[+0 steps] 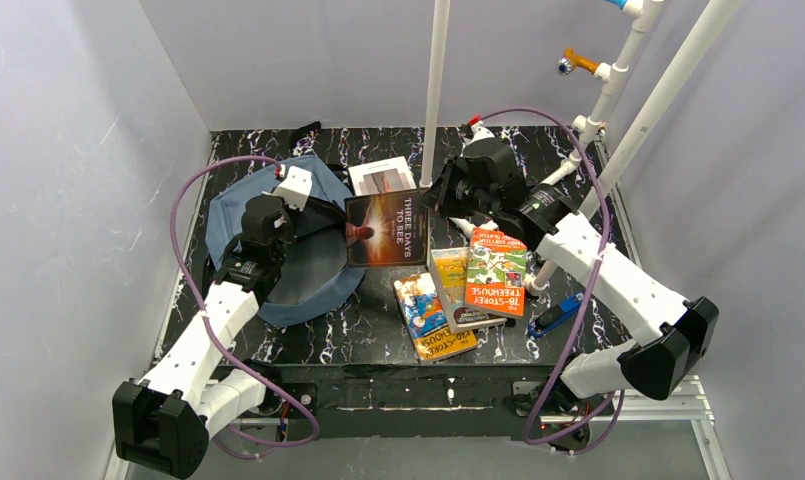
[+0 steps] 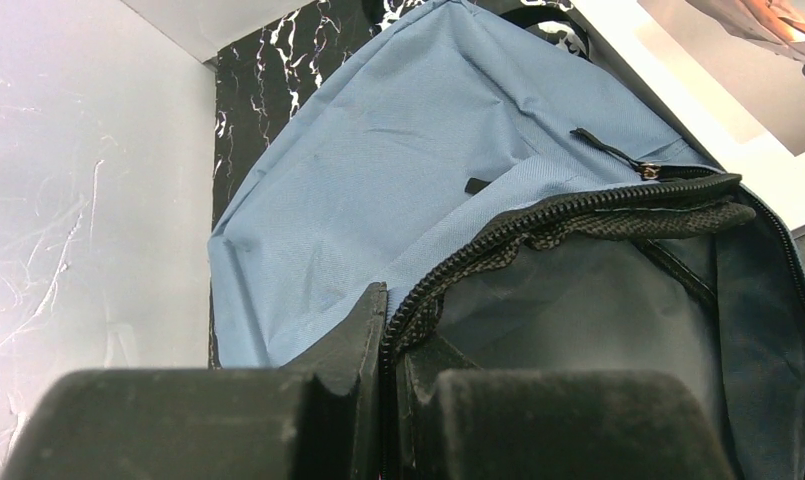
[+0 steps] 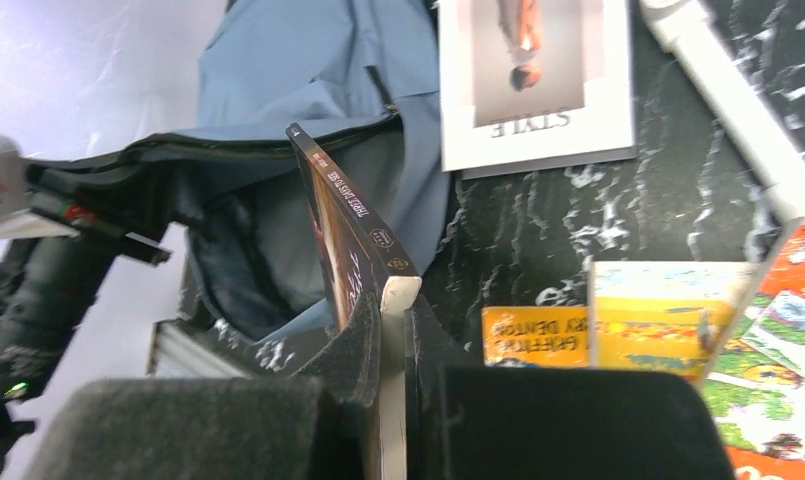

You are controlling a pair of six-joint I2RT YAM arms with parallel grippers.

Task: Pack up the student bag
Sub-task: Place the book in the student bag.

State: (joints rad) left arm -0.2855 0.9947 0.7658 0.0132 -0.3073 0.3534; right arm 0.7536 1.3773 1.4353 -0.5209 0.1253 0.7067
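A soft slate-blue fabric backpack point(image 1: 240, 205) with black zipper trim is laid on the left half of the black white-veined table point(image 1: 378, 345), its mouth turned towards the middle and its dark lining exposed. The left gripper point(image 2: 383, 310) is clenched on the backpack's zippered rim, which is pinched between the two black fingers and lifted off the lower side, so the mouth is held agape.

A dark paperback book point(image 1: 383, 228) titled "Three Days to See" is clamped by one edge in the right gripper point(image 3: 393, 315). The paperback is carried clear of the table and tilted, its far end reaching over the right edge of the open mouth; whether it has passed inside cannot be told.

Just behind the paperback, a white book point(image 1: 383, 177) with "STYLE" printed on its cover is seen flat on the table, close to the backpack's far side. Near the front right, three more books are gathered in a loose overlapping group: an orange treehouse book point(image 1: 496, 272), a yellow-covered book point(image 1: 448, 268) partly under it, and a blue-and-orange book point(image 1: 433, 318) nearest the front. A small blue object point(image 1: 555, 315) is found to their right. A white upright pipe point(image 1: 436, 90) stands behind the middle of the table
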